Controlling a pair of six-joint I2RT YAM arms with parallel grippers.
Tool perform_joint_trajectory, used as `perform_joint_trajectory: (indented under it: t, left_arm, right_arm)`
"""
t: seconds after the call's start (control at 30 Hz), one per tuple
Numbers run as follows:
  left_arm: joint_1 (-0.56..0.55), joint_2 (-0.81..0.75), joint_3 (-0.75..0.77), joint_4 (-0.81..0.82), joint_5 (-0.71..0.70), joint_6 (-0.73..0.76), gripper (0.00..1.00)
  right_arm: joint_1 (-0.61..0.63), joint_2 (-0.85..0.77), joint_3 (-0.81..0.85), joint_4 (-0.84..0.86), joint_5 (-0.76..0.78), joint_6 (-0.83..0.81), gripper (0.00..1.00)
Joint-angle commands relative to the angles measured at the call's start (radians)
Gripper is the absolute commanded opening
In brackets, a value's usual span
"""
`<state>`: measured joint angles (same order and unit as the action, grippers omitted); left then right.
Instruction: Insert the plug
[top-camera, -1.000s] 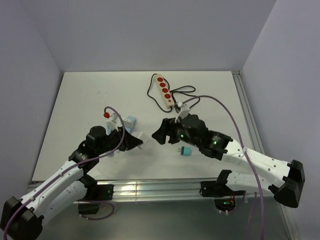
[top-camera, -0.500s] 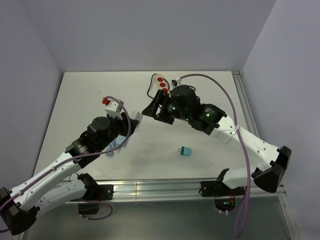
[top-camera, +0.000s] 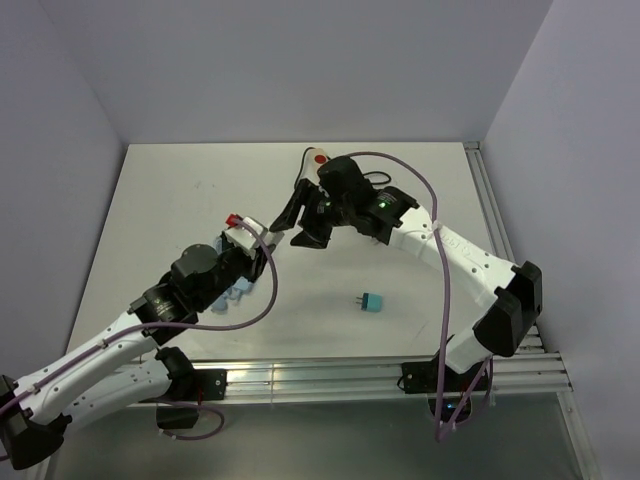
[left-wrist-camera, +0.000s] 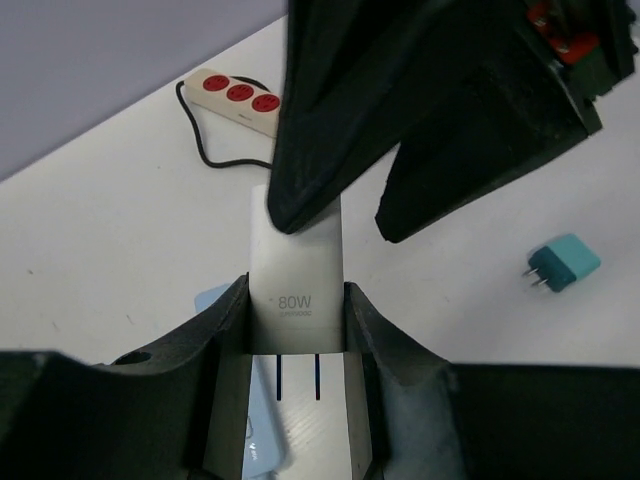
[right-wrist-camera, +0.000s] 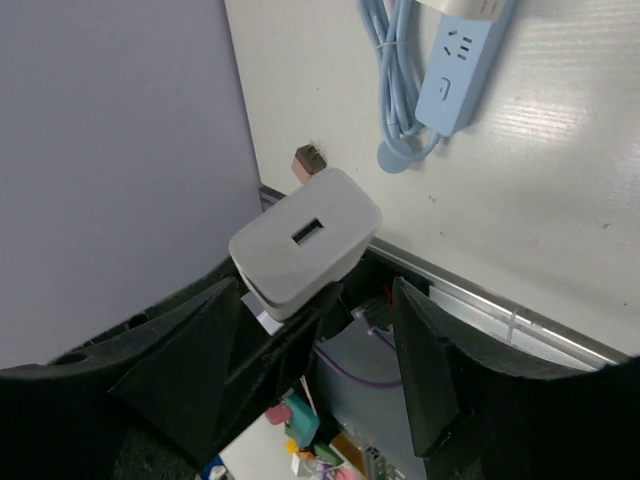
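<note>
A white rectangular charger plug marked 80W (left-wrist-camera: 295, 262) is being pinched between the two fingers of the left gripper (left-wrist-camera: 295, 295), whose jaws are being pressed against its two side faces. The plug is being held above the white tabletop (top-camera: 150, 200), near its middle, with the USB-port end being shown to the right wrist camera. The right gripper (right-wrist-camera: 318, 285) is being held open just short of that same end. Its black jaws are being kept spread. In the left wrist view one finger (left-wrist-camera: 310, 150) is being seen in front of the plug's top edge, while the other is being kept apart from it, with a gap visible between them.

A light-blue power strip with a coiled blue cable (right-wrist-camera: 455, 80) is lying on the table beneath the two grippers. A beige power strip with red sockets (left-wrist-camera: 238, 95) is being seen at the far side, partly hidden by the right arm in the top view. A small teal plug (top-camera: 371, 302) is lying alone on the table, apart from both strips.
</note>
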<state>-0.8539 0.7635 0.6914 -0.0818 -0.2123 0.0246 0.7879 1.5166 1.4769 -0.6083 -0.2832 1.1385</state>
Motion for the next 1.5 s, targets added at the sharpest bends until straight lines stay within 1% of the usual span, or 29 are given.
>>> perform_joint_trajectory:
  t: [0.0, 0.23, 0.33, 0.37, 0.43, 0.47, 0.63, 0.73, 0.77, 0.83, 0.87, 0.93, 0.97, 1.0, 1.03, 1.1, 1.13, 1.27, 1.3, 1.33, 1.4, 1.47]
  left_arm:
    - [-0.017, 0.006, 0.011, 0.085, 0.048, 0.135, 0.0]
    - [-0.054, 0.051, 0.046, 0.034, -0.004, 0.189, 0.0]
    - [-0.095, 0.082, 0.059, 0.022, -0.087, 0.231, 0.0]
    - [-0.118, 0.091, 0.062, 0.014, -0.137, 0.245, 0.0]
    - [-0.151, 0.103, 0.062, 0.016, -0.17, 0.264, 0.0]
    - [-0.161, 0.102, 0.059, 0.022, -0.208, 0.267, 0.0]
    - [-0.22, 0.082, 0.028, 0.063, -0.292, 0.288, 0.0]
    - [-0.232, 0.077, 0.025, 0.07, -0.309, 0.288, 0.0]
    - [-0.234, 0.077, 0.025, 0.071, -0.308, 0.29, 0.0]
    - [-0.237, 0.082, 0.03, 0.062, -0.311, 0.288, 0.0]
    - [-0.238, 0.086, 0.031, 0.059, -0.312, 0.288, 0.0]
    - [-0.243, 0.086, 0.034, 0.054, -0.314, 0.285, 0.0]
    - [-0.244, 0.085, 0.034, 0.059, -0.314, 0.282, 0.0]
    - [-0.246, 0.077, 0.03, 0.063, -0.312, 0.282, 0.0]
    - [-0.246, 0.077, 0.028, 0.063, -0.318, 0.276, 0.0]
    - [-0.246, 0.076, 0.034, 0.054, -0.323, 0.261, 0.0]
    - [-0.246, 0.076, 0.037, 0.05, -0.337, 0.255, 0.0]
    - [-0.246, 0.053, 0.042, 0.022, -0.338, 0.225, 0.01]
    - [-0.246, 0.043, 0.039, 0.02, -0.335, 0.221, 0.04]
    - [-0.246, 0.034, 0.036, 0.025, -0.338, 0.219, 0.11]
    - [-0.246, 0.007, 0.034, 0.025, -0.343, 0.201, 0.19]
    - [-0.246, -0.021, 0.033, 0.027, -0.34, 0.187, 0.25]
  right_arm:
    - [-0.003, 0.016, 0.097, -0.041, -0.027, 0.021, 0.7]
    - [-0.003, 0.065, 0.131, -0.067, -0.053, 0.023, 0.71]
    - [-0.003, 0.085, 0.135, -0.073, -0.065, 0.03, 0.7]
    - [-0.003, 0.088, 0.132, -0.071, -0.066, 0.033, 0.7]
    - [0.001, 0.09, 0.135, -0.085, -0.056, 0.032, 0.7]
    - [0.002, 0.094, 0.134, -0.09, -0.051, 0.029, 0.7]
    - [0.001, 0.103, 0.111, -0.091, -0.053, 0.043, 0.69]
    - [0.002, 0.116, 0.108, -0.088, -0.051, 0.056, 0.67]
    - [0.002, 0.12, 0.108, -0.084, -0.05, 0.061, 0.61]
    - [0.005, 0.122, 0.109, -0.073, -0.042, 0.069, 0.56]
    - [0.007, 0.125, 0.111, -0.071, -0.042, 0.07, 0.51]
    - [0.008, 0.126, 0.108, -0.07, -0.042, 0.081, 0.45]
    - [0.01, 0.126, 0.097, -0.062, -0.045, 0.084, 0.36]
    - [0.01, 0.126, 0.088, -0.058, -0.05, 0.089, 0.3]
    - [0.01, 0.126, 0.079, -0.038, -0.065, 0.099, 0.16]
    - [0.01, 0.125, 0.054, -0.022, -0.091, 0.112, 0.04]
    - [0.011, 0.122, 0.046, -0.001, -0.102, 0.121, 0.0]
    - [0.016, 0.097, 0.002, 0.065, -0.116, 0.124, 0.0]
    - [0.014, 0.091, -0.006, 0.082, -0.117, 0.124, 0.0]
    - [0.013, 0.079, -0.021, 0.112, -0.119, 0.122, 0.0]
    - [0.016, 0.073, -0.027, 0.134, -0.123, 0.116, 0.0]
    - [0.017, 0.067, -0.033, 0.16, -0.131, 0.095, 0.0]
